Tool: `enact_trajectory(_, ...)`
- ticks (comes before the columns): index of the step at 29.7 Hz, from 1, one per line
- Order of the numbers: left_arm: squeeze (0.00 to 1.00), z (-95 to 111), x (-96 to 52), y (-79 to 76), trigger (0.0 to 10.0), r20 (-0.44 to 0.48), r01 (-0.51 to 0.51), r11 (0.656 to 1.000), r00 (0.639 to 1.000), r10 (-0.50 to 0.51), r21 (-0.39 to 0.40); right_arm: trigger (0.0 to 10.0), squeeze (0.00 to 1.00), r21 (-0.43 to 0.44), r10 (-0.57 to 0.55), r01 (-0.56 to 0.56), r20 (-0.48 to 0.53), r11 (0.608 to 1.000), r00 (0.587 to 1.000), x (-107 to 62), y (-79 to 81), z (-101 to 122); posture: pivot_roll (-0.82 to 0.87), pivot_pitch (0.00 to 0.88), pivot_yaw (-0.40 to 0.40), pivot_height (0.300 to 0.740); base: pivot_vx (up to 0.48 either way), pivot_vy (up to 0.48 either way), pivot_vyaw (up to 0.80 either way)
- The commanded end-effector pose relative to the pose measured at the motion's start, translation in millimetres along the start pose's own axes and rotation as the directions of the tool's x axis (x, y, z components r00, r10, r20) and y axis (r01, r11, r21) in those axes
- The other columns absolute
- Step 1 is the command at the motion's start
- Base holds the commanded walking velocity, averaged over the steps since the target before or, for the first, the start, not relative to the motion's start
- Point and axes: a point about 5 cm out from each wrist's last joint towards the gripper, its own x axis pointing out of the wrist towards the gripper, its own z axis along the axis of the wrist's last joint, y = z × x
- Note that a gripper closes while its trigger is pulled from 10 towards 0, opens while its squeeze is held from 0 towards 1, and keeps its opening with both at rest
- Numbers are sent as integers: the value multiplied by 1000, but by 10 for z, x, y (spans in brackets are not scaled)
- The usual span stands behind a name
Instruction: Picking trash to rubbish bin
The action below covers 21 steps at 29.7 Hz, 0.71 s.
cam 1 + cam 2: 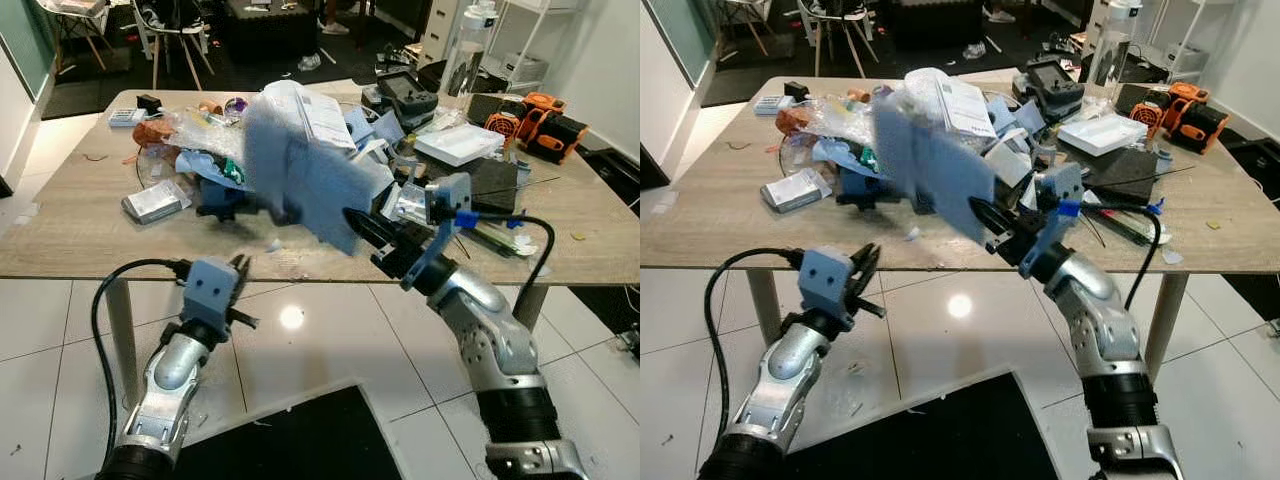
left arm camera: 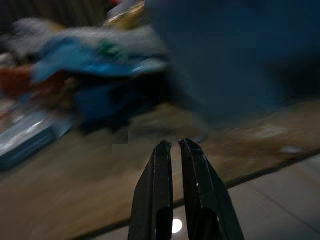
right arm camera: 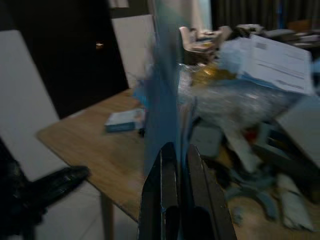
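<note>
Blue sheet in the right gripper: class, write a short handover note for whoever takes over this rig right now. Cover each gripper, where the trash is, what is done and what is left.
Right gripper: shut on the blue sheet, lifted above the table near its front edge; the sheet is motion-blurred.
Left gripper: fingers close together, holding nothing, below the table's front edge.
Trash pile: wrappers, plastic and papers heaped mid-table.
Done: one piece picked up.
Left: carry the sheet to the rubbish bin, which I cannot locate here, then return for the pile.
</note>
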Motion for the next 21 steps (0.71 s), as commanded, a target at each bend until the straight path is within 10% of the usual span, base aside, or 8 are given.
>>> enact_trajectory(1, 0, -102, -32, 145, 10000, -69, -100, 995, 993, 100, 0, 0, 0, -30, -7, 7, -7, 1000, 1000, -78, 53, -35, -9, 74, 4, 740, 0, 0, 0)
enact_trajectory(7, 0, -167, -88, 344, 10000, -115, -195, 980, 973, 199, 45, 0, 0, -7, 111, -111, -46, 994, 993, -136, 256, -122, -11, 76, 3, 740, 0, 0, 0)
enact_trajectory(21, 0, -98, -263, 519, 10000, -69, -61, 997, 996, 58, -41, 0, 0, 123, 382, -376, -33, 919, 924, -172, 607, 8, -3, 80, -11, 740, 0, 0, 0)
